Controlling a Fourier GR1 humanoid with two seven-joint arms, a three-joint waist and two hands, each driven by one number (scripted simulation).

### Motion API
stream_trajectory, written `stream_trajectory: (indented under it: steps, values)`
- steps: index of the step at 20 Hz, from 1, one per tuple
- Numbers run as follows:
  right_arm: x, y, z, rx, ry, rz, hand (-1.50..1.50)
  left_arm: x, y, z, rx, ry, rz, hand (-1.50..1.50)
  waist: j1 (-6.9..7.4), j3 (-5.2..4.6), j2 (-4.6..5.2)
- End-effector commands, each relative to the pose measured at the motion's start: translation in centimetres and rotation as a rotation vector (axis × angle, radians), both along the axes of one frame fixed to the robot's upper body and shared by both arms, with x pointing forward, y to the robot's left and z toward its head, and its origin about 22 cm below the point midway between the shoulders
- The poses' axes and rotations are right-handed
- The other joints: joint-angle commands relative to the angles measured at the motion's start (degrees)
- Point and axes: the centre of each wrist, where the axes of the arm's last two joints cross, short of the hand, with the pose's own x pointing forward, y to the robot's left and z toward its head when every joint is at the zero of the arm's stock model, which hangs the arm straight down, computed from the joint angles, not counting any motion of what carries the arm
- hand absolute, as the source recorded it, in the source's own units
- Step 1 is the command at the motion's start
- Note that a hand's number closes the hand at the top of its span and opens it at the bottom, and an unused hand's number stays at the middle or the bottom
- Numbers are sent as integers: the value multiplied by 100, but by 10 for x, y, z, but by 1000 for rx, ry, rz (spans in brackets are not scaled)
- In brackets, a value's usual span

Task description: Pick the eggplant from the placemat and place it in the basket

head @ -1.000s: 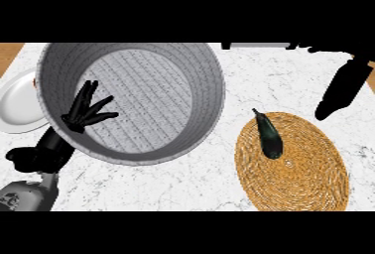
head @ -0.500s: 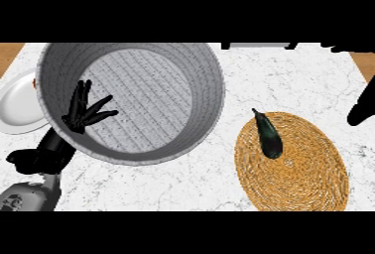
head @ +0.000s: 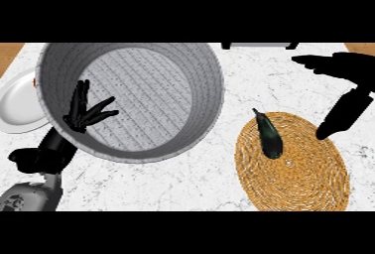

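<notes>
The left hand (head: 86, 112) shows at the view's left, fingers straight and spread, holding nothing, reaching over the near-left rim into the basket. The right hand (head: 344, 113) comes in from the right edge as a dark shape over the upper right of the placemat; whether its fingers are straight or curled cannot be told, and nothing is seen in it. The white marbled surface (head: 183, 181) lies under both hands and carries everything. The grey basket (head: 209, 74), the biggest thing, is round and deep and rises around the left hand's fingers, well to the left of the right hand. The round woven placemat (head: 293, 171) lies below the right hand, far right of the left hand, just beside the basket. A white plate (head: 18, 106) sits left of the left hand, partly hidden behind the basket's wall. The dark eggplant (head: 269, 137) lies on the placemat's upper left part, stem end pointing away, just left of the right hand and apart from it.
</notes>
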Motion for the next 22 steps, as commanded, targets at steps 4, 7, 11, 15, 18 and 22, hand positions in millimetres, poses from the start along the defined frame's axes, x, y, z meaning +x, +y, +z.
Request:
stream_trajectory:
  steps: [4, 7, 11, 15, 18, 22]
  values:
    - [-2, 16, -58, 23, -38, -21, -150, -9, 3, -5, 34, -6, 30, 0, 37, 1, 21]
    - [-22, 21, -82, 22, -58, -19, -150, -10, 12, 4, 37, -1, 29, 0, 8, 0, 11]
    - [-7, 23, -100, -6, -68, -19, -150, 8, -8, -2, 20, 2, 14, 0, 11, -1, 26]
    - [-13, -4, -91, 36, -77, -17, -150, 16, 2, -11, 5, 24, 36, 0, -27, -2, 20]
    - [-5, 15, -109, 68, -94, -8, -150, 18, 5, 12, 22, 14, 36, 0, 2, 0, 21]
    - [-15, 14, -84, 88, -84, 21, -150, 12, 3, -1, 41, -8, 36, 0, -29, -2, 11]
